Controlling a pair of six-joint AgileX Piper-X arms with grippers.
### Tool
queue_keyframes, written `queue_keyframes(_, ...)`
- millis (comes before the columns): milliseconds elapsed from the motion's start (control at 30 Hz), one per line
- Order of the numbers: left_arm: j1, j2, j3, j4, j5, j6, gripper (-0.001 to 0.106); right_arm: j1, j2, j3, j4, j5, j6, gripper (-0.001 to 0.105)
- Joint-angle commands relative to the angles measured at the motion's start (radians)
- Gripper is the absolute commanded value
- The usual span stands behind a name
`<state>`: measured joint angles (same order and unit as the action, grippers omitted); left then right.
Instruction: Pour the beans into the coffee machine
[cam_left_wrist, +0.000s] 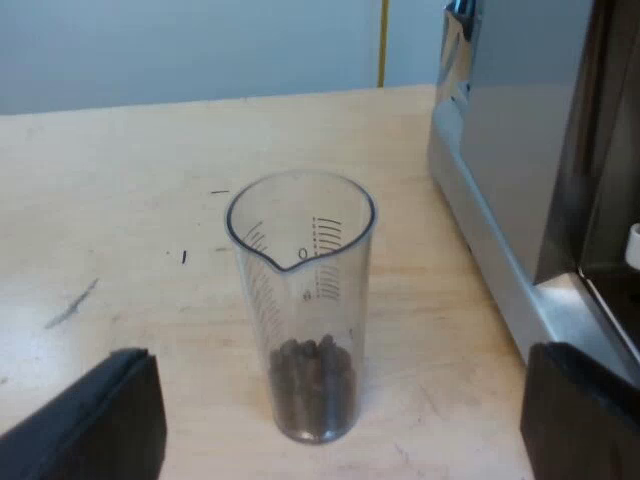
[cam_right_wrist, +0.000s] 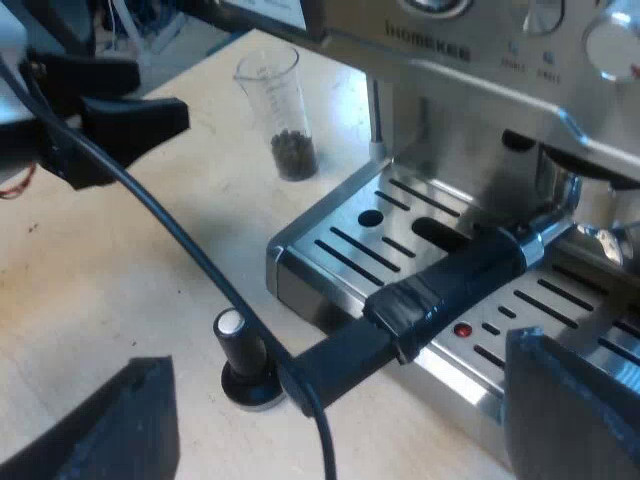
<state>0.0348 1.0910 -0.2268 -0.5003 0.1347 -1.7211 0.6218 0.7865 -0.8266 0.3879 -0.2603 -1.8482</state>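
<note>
A clear measuring glass (cam_left_wrist: 300, 300) stands upright on the wooden table, with dark coffee beans (cam_left_wrist: 312, 390) in its bottom. My left gripper (cam_left_wrist: 340, 400) is open, one finger on each side of the glass's base, a little short of it and not touching. In the right wrist view the same glass (cam_right_wrist: 280, 110) stands beside the espresso machine (cam_right_wrist: 470, 60), and the left gripper (cam_right_wrist: 125, 100) hovers close to it. My right gripper (cam_right_wrist: 338, 400) is open over the holder's dark handle (cam_right_wrist: 430, 290), which is locked into the machine's front.
The machine's steel side (cam_left_wrist: 510, 150) rises close beside the glass. A tamper with a black knob (cam_right_wrist: 243, 360) stands on the table by the slotted drip tray (cam_right_wrist: 350, 240), near the handle's end. Bare wooden table (cam_left_wrist: 120, 200) lies on the glass's other side.
</note>
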Motion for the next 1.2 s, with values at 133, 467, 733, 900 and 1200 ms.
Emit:
queue_keyframes(133, 0.000, 0.125, -0.003, -0.159, -0.003, -0.009, 0.084, 0.003, -0.003, -0.010, -0.039, -0.005, -0.009, 0.069)
queue_keyframes(467, 0.000, 0.354, -0.004, -0.401, -0.003, -0.009, 0.084, 0.003, -0.003, -0.010, -0.039, -0.005, -0.009, 0.069)
queue_keyframes(733, 0.000, 0.525, -0.052, -0.516, 0.019, -0.009, 0.084, 0.003, -0.003, -0.010, -0.039, -0.005, -0.009, 0.069)
queue_keyframes(900, 0.000, 0.552, -0.107, -0.516, 0.027, -0.009, 0.084, 0.003, -0.003, -0.010, -0.039, -0.005, -0.009, 0.069)
queue_keyframes(1200, 0.000, 0.633, -0.172, -0.527, 0.027, -0.009, 0.084, 0.003, -0.003, -0.010, -0.039, -0.005, -0.009, 0.069)
